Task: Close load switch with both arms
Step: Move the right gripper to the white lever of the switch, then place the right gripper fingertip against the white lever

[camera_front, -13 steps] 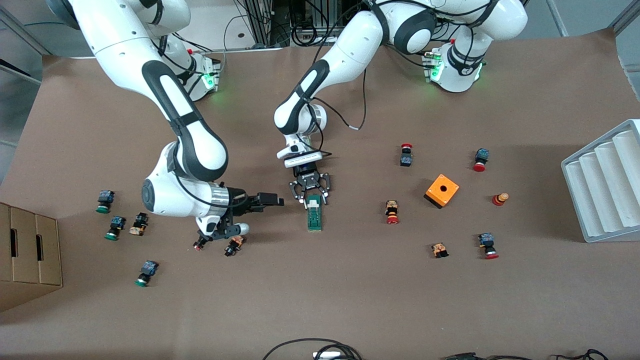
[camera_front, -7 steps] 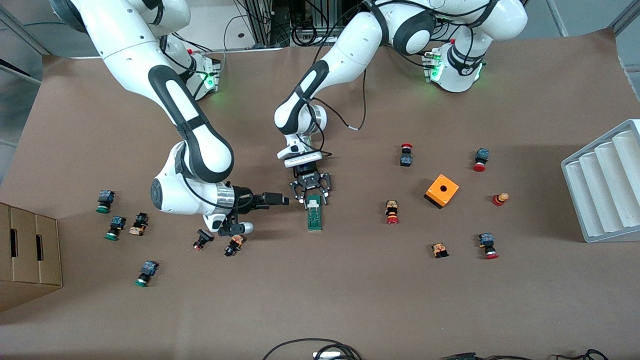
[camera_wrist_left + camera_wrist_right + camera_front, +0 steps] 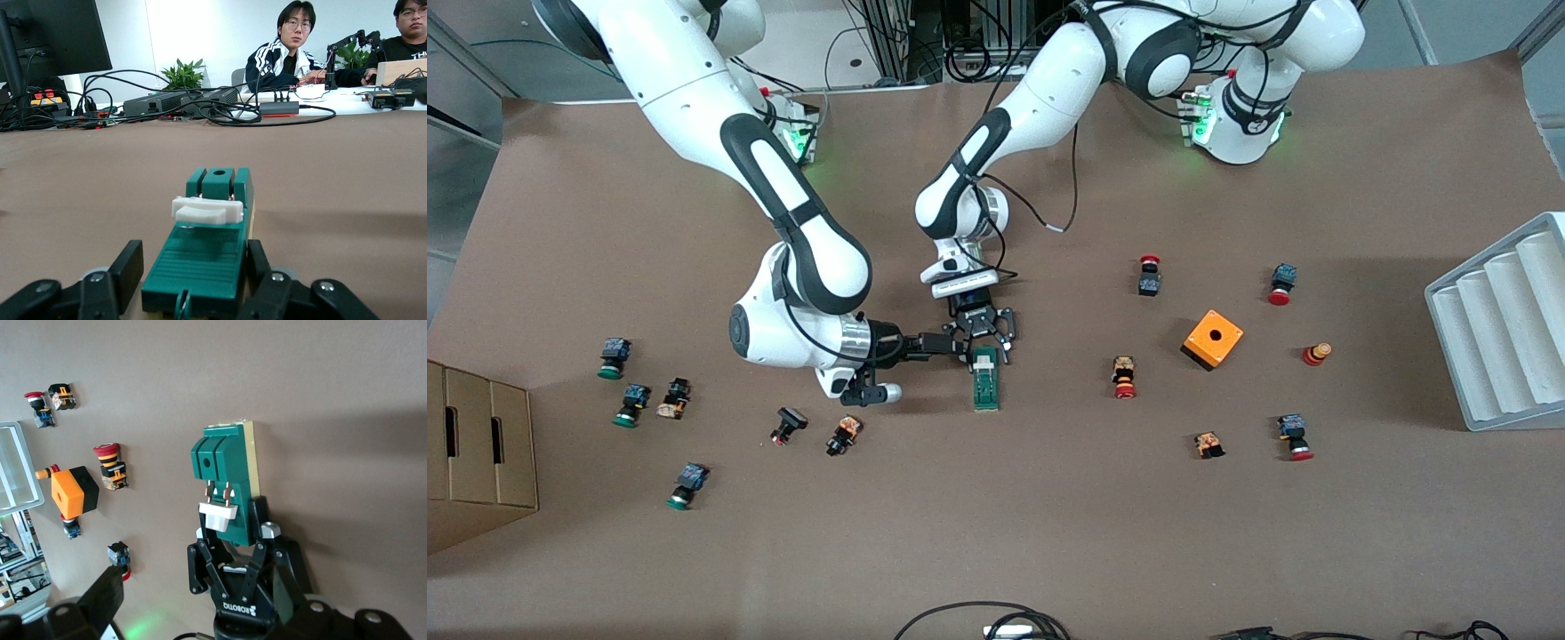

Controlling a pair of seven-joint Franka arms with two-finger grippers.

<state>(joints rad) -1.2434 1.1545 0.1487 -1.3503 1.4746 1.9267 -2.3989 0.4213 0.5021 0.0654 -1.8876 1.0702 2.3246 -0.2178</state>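
Observation:
The load switch is a narrow green block lying flat mid-table, with its white lever at the end toward the arms' bases. My left gripper is part open around that end, one finger on each side of the green body just short of the lever. My right gripper hangs tilted, open and holding nothing, right beside the left gripper on the side toward the right arm's end. The right wrist view shows the load switch, the left gripper and my own wide-spread right gripper.
Two push buttons lie just nearer the front camera than the right wrist. Green-capped buttons and a cardboard box sit at the right arm's end. An orange box, red-capped buttons and a grey ribbed tray occupy the left arm's end.
The right arm has swung away from the two buttons toward the load switch, bringing its gripper up beside the left gripper. The left gripper and the switch have stayed put.

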